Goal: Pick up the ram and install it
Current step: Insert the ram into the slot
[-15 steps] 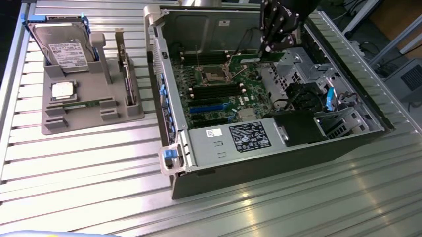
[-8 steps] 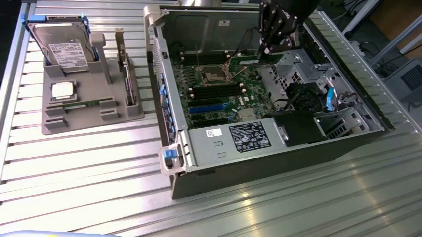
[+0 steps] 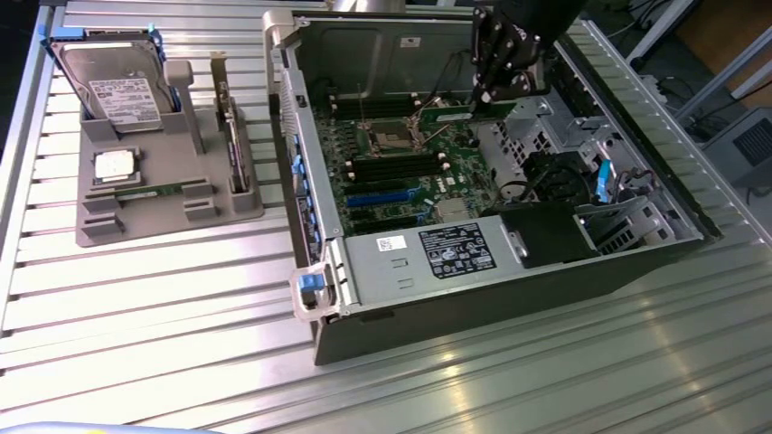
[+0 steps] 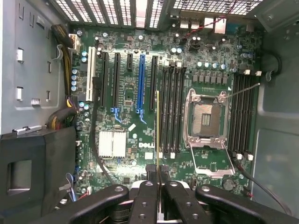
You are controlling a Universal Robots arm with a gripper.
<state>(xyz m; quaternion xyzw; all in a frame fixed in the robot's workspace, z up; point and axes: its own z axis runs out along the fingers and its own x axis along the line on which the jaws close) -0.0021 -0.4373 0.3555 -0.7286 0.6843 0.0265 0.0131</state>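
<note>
My gripper [image 3: 489,98] hangs inside the open computer case [image 3: 362,271], over the motherboard [image 3: 410,167]. It is shut on the ram [image 3: 444,115], a thin green stick. In the wrist view the ram [image 4: 158,126] shows edge-on as a narrow line running out from between the black fingers [image 4: 150,171]. It hovers just beside the row of black memory slots [image 4: 171,112], which lie next to the open processor socket [image 4: 205,119]. I cannot tell whether its lower edge touches the board.
A grey parts holder [image 3: 97,226] on the exterior view's left carries a hard drive [image 3: 121,95], a silver processor chip [image 3: 115,165], another green stick [image 3: 151,192] and an upright card [image 3: 231,136]. The power supply [image 3: 422,258] and a black fan [image 3: 549,176] crowd the case.
</note>
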